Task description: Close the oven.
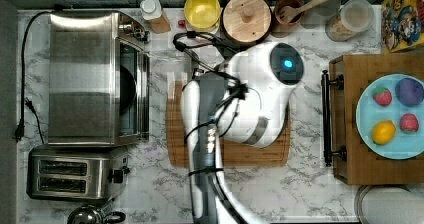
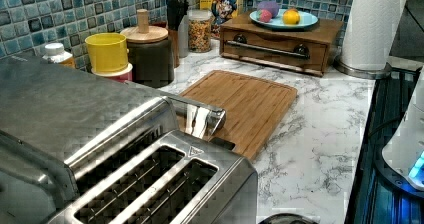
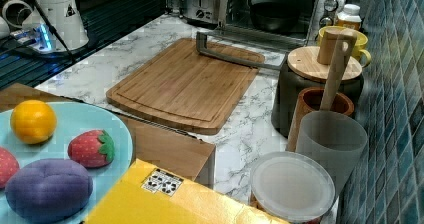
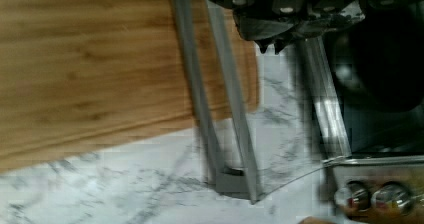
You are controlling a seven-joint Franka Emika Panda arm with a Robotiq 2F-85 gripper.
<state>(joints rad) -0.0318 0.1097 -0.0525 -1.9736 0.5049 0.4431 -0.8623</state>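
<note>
Dark pan point(image 3: 274, 15) inside the open oven point(image 3: 280, 9), fruit on plate point(image 1: 370, 129)

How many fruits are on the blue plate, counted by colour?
Red strawberry, second red strawberry: 2
Yellow lemon: 1
Purple fruit: 1
Total on the blue plate: 4

A white marble counter point(image 1: 310, 184) carried the oven point(image 1: 85, 79) at nine o'clock in the top view, a toaster point(image 1: 75, 174) at seven, a cutting board point(image 1: 230, 154) centrally (bamboo-coloured), and a wooden box point(image 1: 350, 129) at three.
</note>
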